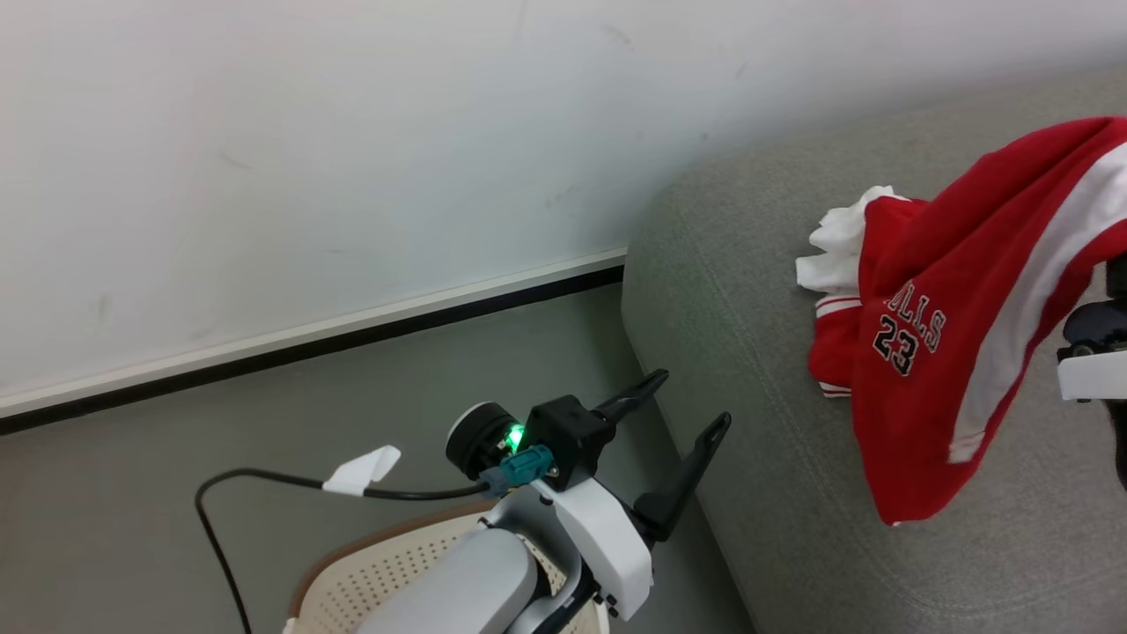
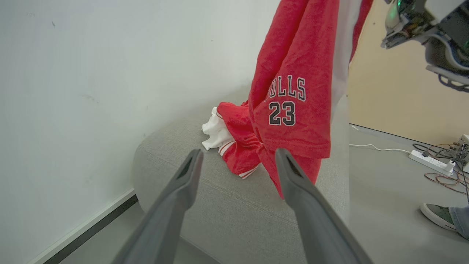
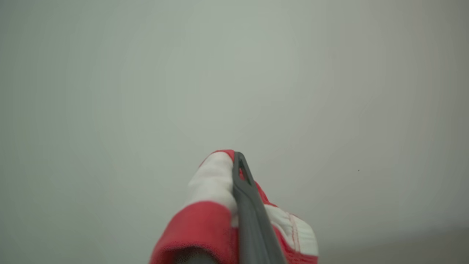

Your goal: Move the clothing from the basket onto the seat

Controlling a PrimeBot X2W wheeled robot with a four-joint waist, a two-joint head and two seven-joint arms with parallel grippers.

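A red jersey (image 1: pixel 951 352) printed "23" hangs over the grey seat (image 1: pixel 757 352), its lower end brushing the cushion. My right gripper (image 3: pixel 234 165) is shut on the jersey's red and white fabric (image 3: pixel 212 183), which hides one finger. A second red garment with white lining (image 1: pixel 836 255) lies crumpled on the seat behind it. My left gripper (image 1: pixel 691 401) is open and holds nothing, beside the seat's left edge above the cream basket (image 1: pixel 387 572). In the left wrist view, the left gripper (image 2: pixel 238 154) points at the jersey (image 2: pixel 293 110) and seat (image 2: pixel 220 198).
A pale wall with a dark baseboard (image 1: pixel 352 339) runs behind the seat. A black cable with a white tag (image 1: pixel 361 471) trails over the grey floor near the basket. A power strip (image 2: pixel 432 161), loose wires and a person's shoe (image 2: pixel 438 214) lie beyond the seat.
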